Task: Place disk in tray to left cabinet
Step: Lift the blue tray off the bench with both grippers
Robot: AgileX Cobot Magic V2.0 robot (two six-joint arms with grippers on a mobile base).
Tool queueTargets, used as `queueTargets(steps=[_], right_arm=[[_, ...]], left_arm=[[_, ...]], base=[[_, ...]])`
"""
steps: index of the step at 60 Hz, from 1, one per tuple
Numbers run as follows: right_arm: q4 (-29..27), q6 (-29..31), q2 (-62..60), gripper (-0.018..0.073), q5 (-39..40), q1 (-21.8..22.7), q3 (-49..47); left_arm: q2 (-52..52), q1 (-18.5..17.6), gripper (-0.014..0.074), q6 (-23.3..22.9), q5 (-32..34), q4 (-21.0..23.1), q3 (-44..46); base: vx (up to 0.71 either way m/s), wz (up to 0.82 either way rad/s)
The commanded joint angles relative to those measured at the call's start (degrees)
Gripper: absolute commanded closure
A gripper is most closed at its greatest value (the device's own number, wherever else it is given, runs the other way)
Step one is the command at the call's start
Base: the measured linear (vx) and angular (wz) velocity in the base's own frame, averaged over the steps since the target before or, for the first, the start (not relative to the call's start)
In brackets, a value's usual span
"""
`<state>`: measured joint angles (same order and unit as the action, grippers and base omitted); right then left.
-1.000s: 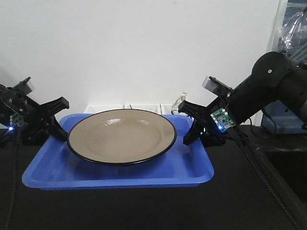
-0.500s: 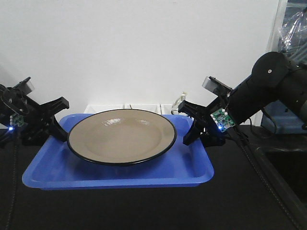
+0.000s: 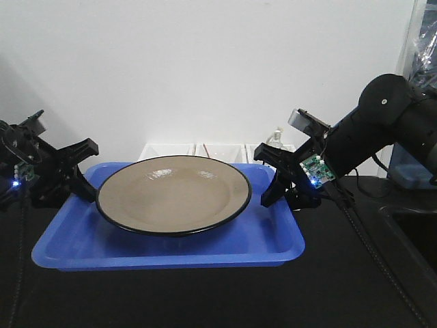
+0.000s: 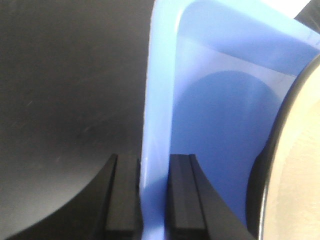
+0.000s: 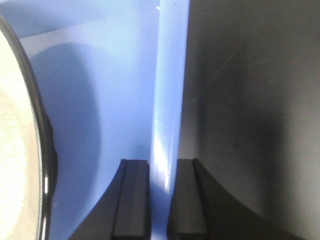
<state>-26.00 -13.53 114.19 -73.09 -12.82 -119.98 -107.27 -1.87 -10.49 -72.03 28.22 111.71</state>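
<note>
The tan disk (image 3: 171, 195) with its black rim lies in the bright blue tray (image 3: 164, 249), which both arms hold over the black surface. My left gripper (image 3: 82, 174) is shut on the tray's left rim (image 4: 157, 100), one finger on each side of it in the left wrist view (image 4: 154, 200). My right gripper (image 3: 268, 176) is shut on the right rim (image 5: 170, 90) in the same way (image 5: 162, 200). The disk's edge shows in both wrist views (image 4: 300, 165) (image 5: 15, 150). The left cabinet is out of view.
White bins (image 3: 205, 150) stand at the back against a white wall. The black surface (image 3: 205, 301) runs under the tray and toward the front. At the right a dark recessed edge (image 3: 410, 232) lies beside the right arm.
The white bins and the things at the right edge have shifted to the right in the front view. Tray, disk and both grippers keep their place in the frame.
</note>
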Motion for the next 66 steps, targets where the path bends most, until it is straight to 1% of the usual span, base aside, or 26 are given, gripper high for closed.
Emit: queueTargets(steps=[1, 22, 66], right_arm=[[-8.91, 0.80, -3.95, 0.0565, 3.25, -1.59, -1.97], [-8.91, 0.80, -3.95, 0.0565, 3.20, -1.59, -1.97], [-8.91, 0.80, -3.95, 0.0565, 3.20, -1.59, -1.97]], left_arm=[[3.81, -1.92, 0.0597, -1.09, 0.22, 9.70, 2.17], [3.81, -1.92, 0.0597, -1.09, 0.22, 9.70, 2.17], [3.81, -1.92, 0.0597, -1.09, 0.22, 9.70, 2.17]], base=[[-0.15, 0.18], [-0.14, 0.29], [-0.12, 0.56]])
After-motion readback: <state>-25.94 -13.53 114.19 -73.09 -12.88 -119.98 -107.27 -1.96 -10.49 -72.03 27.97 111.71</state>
